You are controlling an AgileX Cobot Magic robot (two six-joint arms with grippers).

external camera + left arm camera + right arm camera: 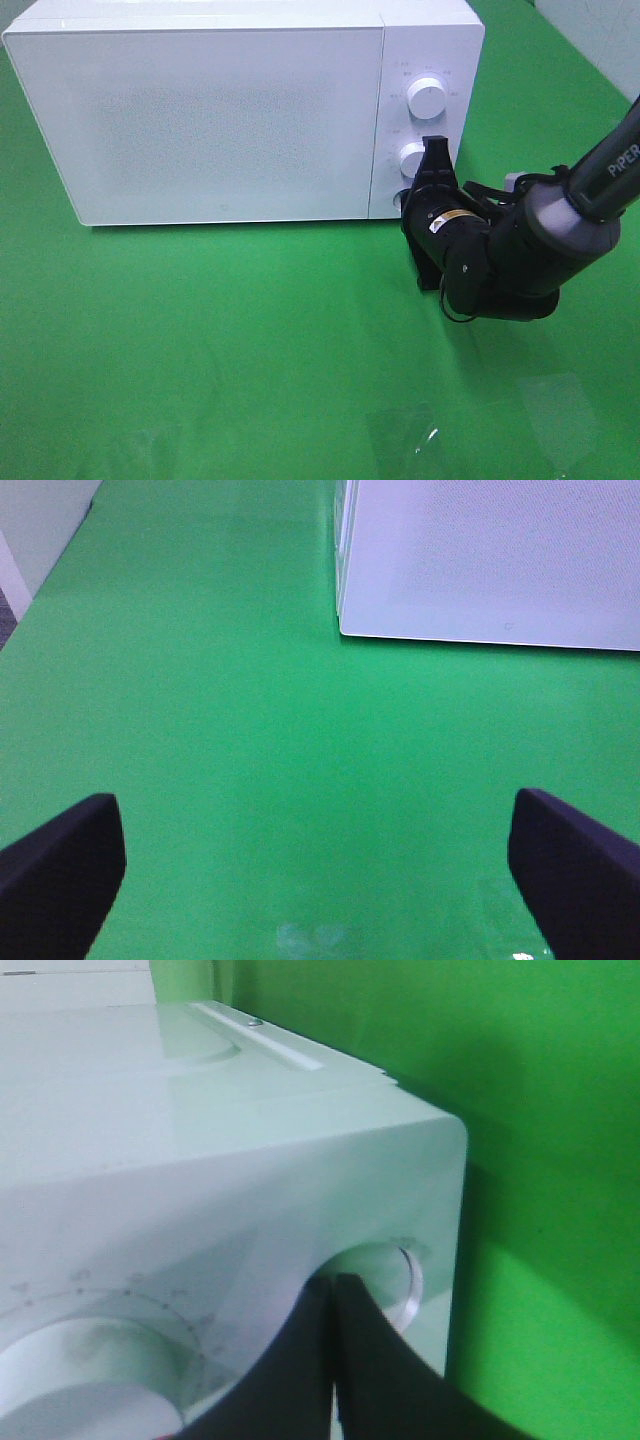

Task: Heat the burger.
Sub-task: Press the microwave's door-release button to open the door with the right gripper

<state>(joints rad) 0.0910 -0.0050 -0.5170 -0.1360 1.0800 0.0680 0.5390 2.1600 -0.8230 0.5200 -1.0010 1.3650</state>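
Two arms logged | right gripper (335,1295) pressed together, tips on round control (405,1280) of microwave (430,40) | left gripper (318,840) spread, empty | burger unseen, cannot tell if inside; door (200,110) shut | risk: tips slip off rim, nudging neighbouring dial (80,1375) or shoving microwave back.
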